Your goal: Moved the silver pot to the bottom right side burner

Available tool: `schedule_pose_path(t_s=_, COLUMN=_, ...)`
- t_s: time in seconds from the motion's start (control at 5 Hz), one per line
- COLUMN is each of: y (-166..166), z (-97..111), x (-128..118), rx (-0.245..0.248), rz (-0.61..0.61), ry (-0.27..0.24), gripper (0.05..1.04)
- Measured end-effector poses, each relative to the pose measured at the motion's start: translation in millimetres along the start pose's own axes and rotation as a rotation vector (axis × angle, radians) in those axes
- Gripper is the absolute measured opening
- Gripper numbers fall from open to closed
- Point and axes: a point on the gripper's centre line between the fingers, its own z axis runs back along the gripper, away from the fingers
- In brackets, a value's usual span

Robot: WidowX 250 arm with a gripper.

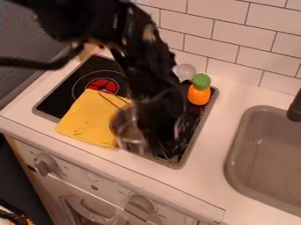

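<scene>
- Silver pot (129,134): set near the front of the cooktop (203,115), right of its middle; its blurred, curved metal side overlaps the right part of the yellow cloth.
- Arm (108,26): black, glossy in places, entering at the upper left and slanting down to the right across the cooktop.
- Gripper (160,138): black, pointing downward at the pot, over the right half of the cooktop; it is nearly closed, but whether it is gripping the pot cannot be told.
- Stove front (88,186): pale panel with rounded knobs.
- Yellow cloth: flat, roughly square, dark-specked, lying partly over the left side of the cooktop.
- Burner (103,84): round, glowing red in smooth black glass, behind the cloth.
- Clear object (185,71): rounded, behind the cooktop.
- Toy (199,94): bulbous orange body, textured green top, at the cooktop's right rear.
- Sink (233,151): grey basin, rounded corners, right of the cooktop.
</scene>
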Motion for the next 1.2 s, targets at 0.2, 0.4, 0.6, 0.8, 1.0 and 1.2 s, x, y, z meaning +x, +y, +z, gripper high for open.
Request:
schedule_pose_path(t_s=0.2, y=-1, z=-12, x=-1, rx=-0.008, rz=-0.012, ry=0.026, gripper=0.078)
schedule_pose_path(t_s=0.4, y=-3, z=-23, x=-3, rx=-0.025, rz=-0.021, ry=0.049, gripper=0.108)
schedule_pose_path(t_s=0.6, y=-2, z=-30, x=-1, rx=-0.052, rz=-0.02, ry=0.05, gripper=0.286)
schedule_pose_path(t_s=0.8, y=6, z=-11, x=3, rx=-0.032, rz=0.029, ry=-0.015, gripper=0.595)
schedule_pose_path(t_s=1.0, y=10, z=20, x=6, rx=-0.01, rz=0.1, ry=-0.092, gripper=0.891)
schedule_pose_path(t_s=1.2, y=16, z=40, x=-2, rx=0.048, rz=0.22, ry=-0.086, gripper=1.01)
